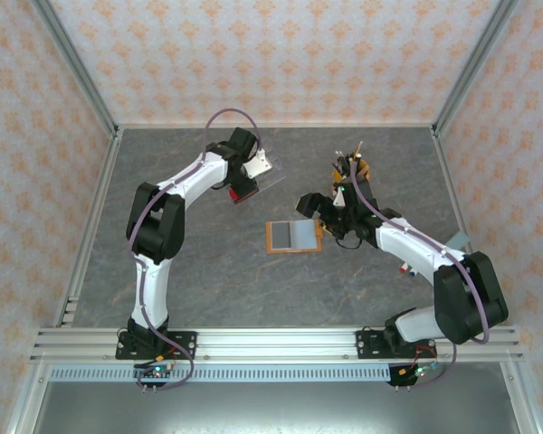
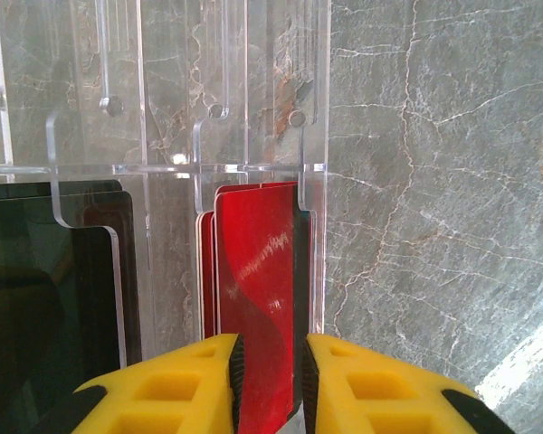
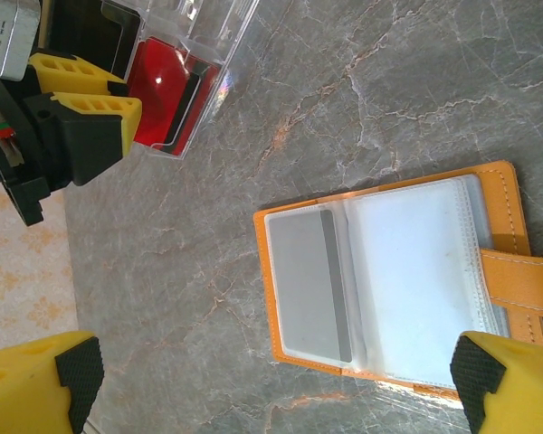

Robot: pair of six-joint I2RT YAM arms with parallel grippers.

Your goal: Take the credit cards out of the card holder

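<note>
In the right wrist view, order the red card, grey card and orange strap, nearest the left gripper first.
1. Glossy red card, clear rack, upper left.
2. Flat grey card, orange card holder's left sleeve.
3. Orange stitched strap, far right.

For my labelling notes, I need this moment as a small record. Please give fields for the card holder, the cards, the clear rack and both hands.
card holder: lies open on the table, pockets facing up
card in holder: one grey card in a clear pocket
clear rack: holds red cards and a dark card
left hand: at the clear rack, red cards between its jaws; grip unclear
right hand: open, over the card holder
</note>
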